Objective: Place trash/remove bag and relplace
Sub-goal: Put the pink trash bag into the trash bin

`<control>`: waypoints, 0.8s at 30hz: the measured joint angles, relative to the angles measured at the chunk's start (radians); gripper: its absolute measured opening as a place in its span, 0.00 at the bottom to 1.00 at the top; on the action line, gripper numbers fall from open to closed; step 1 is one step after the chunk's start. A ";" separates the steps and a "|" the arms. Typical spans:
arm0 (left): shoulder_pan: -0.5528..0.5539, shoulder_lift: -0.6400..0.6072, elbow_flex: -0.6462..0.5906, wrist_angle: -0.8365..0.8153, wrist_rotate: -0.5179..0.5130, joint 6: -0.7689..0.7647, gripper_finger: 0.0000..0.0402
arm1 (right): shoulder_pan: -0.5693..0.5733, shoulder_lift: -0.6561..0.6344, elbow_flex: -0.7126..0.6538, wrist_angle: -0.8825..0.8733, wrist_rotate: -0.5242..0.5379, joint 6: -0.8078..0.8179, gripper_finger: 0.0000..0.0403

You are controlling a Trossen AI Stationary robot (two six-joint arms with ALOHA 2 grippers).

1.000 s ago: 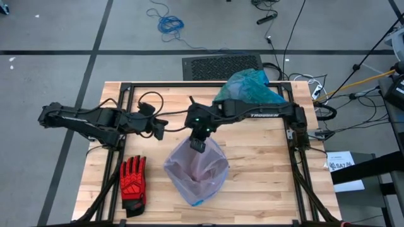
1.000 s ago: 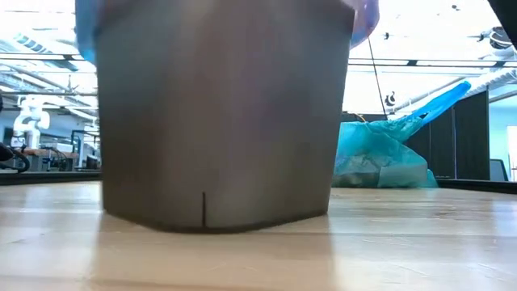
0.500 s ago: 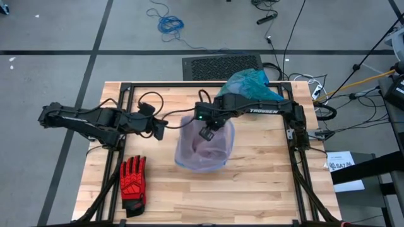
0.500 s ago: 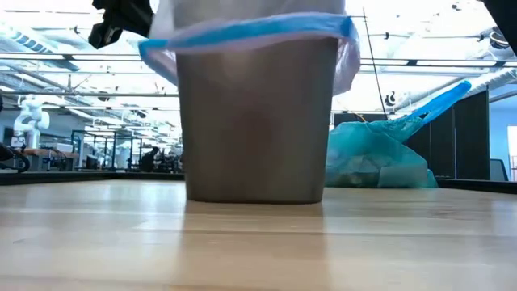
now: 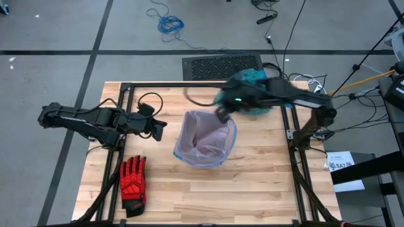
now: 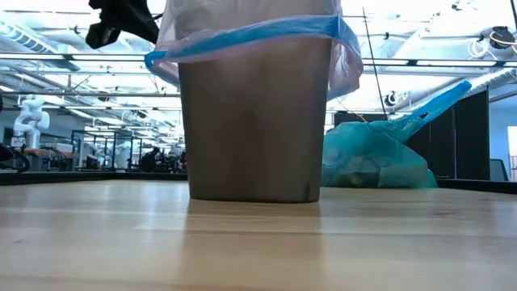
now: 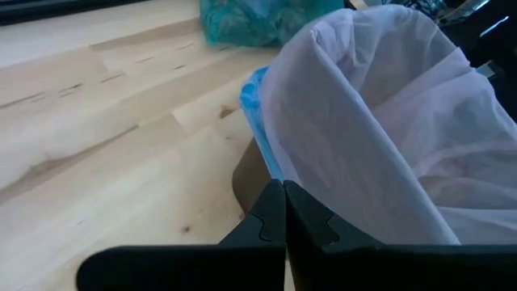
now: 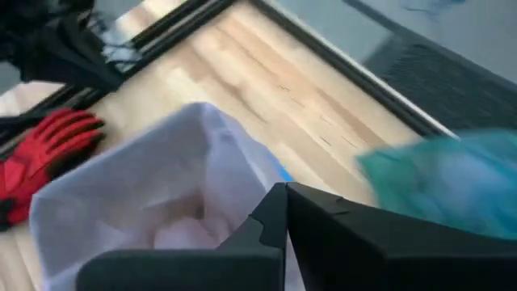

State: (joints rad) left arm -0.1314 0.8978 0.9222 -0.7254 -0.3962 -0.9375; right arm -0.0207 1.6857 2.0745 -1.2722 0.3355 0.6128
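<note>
Bin [image 5: 203, 154] mid-table, fresh lilac liner [image 5: 205, 133] fitted. Filled teal bag [image 5: 249, 88] at one o'clock of it, by table's far edge. Replacement looks done. Right gripper [image 5: 223, 111] fingers together, empty, at bin's one-o'clock rim; left gripper [image 5: 159, 129], pressed together, waits at nine. Next: retreat.

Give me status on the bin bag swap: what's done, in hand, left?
Looks mostly done. The filled teal-green plastic bag sits out of the bin at the table's far edge, and the grey bin stands upright lined with a pale lilac bag with a blue rim.

In hand: nothing; the right gripper is shut at the bin's far rim, the left gripper shut beside it.

Left: apparently only parking the arms.
</note>
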 joint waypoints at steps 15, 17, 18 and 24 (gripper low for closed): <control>0.000 0.000 0.000 0.001 0.025 0.001 0.00 | 0.328 -0.356 -0.576 0.199 0.161 0.711 0.00; 0.000 0.000 0.000 0.003 0.026 0.001 0.00 | 0.338 -0.410 -0.707 0.394 0.164 0.739 0.00; 0.000 0.000 0.000 0.008 0.027 0.000 0.00 | 0.338 -0.427 -0.764 0.480 0.165 0.746 0.00; -0.010 0.016 0.001 0.046 0.070 -0.064 0.00 | 0.342 -0.428 -0.977 0.781 0.144 0.817 0.00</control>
State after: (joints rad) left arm -0.1415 0.9142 0.9233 -0.6791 -0.3260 -1.0013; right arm 0.3213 1.2581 1.0971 -0.4914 0.4799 1.4293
